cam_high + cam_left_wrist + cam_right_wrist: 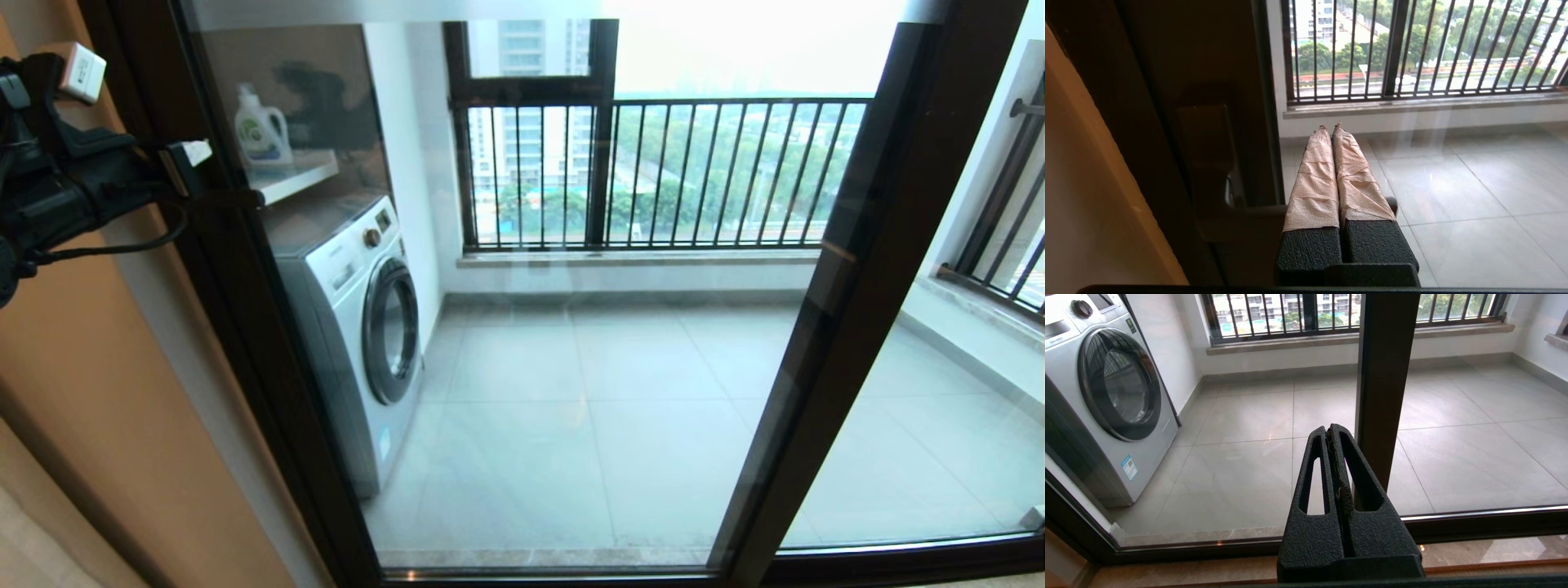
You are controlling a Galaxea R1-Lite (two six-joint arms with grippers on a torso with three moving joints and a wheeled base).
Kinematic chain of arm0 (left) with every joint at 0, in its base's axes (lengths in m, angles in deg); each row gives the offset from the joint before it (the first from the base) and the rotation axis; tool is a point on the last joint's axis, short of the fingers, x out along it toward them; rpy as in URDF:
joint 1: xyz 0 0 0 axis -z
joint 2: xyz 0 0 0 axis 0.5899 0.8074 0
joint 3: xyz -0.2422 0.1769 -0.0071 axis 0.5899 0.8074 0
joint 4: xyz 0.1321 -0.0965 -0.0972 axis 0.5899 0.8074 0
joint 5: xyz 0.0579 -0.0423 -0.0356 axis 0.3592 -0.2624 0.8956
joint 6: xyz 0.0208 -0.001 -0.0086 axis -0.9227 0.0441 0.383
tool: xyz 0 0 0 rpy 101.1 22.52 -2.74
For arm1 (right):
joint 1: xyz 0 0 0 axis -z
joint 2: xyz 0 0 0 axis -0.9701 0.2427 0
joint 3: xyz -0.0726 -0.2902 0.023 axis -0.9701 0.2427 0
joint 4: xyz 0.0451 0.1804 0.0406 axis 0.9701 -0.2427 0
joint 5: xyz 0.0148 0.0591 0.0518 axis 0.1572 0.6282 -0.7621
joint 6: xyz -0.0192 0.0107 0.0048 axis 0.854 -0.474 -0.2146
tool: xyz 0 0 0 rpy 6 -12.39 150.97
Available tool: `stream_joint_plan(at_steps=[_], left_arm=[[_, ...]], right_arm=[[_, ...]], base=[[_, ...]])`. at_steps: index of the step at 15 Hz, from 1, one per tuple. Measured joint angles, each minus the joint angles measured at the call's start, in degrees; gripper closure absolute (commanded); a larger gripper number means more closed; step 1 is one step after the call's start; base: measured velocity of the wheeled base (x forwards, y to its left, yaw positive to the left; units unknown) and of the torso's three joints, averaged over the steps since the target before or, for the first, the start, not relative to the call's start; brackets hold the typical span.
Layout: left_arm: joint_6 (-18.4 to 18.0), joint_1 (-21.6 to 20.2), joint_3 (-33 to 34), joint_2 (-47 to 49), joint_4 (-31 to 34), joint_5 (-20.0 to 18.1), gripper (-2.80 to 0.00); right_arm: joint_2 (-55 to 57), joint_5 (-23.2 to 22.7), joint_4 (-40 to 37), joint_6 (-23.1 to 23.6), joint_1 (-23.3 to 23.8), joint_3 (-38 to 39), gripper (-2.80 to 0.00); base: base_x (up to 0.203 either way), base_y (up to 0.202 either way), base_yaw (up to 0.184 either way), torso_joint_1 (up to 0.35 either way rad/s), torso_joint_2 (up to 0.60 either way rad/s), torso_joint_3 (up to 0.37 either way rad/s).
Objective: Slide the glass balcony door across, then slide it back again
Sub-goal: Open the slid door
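Note:
The glass balcony door (pixel 571 367) fills the head view, a clear pane in a dark frame. Its left stile (pixel 245 327) slants down from the upper left. My left gripper (pixel 192 155) is raised at that stile. In the left wrist view its tape-wrapped fingers (pixel 1314 179) are shut together with nothing between them. They lie across the dark lever handle (pixel 1249 210), whose end shows just past them. My right gripper (pixel 1331 428) is out of the head view. It hangs low, shut and empty, in front of the glass beside a dark upright stile (pixel 1384 375).
Behind the glass a washing machine (pixel 359 327) stands at the left, under a shelf (pixel 302 175) with a detergent bottle (pixel 261 131). A barred window (pixel 694 171) closes the balcony's far side. A tan wall (pixel 82 367) lies left of the frame. A second dark stile (pixel 849 269) crosses at the right.

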Motion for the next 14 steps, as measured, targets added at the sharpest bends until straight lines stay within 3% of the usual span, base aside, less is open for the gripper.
stream_joint_plan(at_steps=[5, 14], left_arm=[[0.0, 0.9, 4.8, -2.4, 0.0, 0.0, 0.0], [-0.3, 0.9, 7.4, 0.3, -0.4, -1.0, 0.0]], right_arm=[[0.0, 0.0, 0.0, 0.0, 0.0, 0.0, 0.0], [0.0, 0.0, 0.0, 0.0, 0.0, 0.0, 0.0]], base=[[0.0, 0.0, 0.0, 0.0, 0.0, 0.0], [0.0, 0.0, 0.0, 0.0, 0.0, 0.0]])
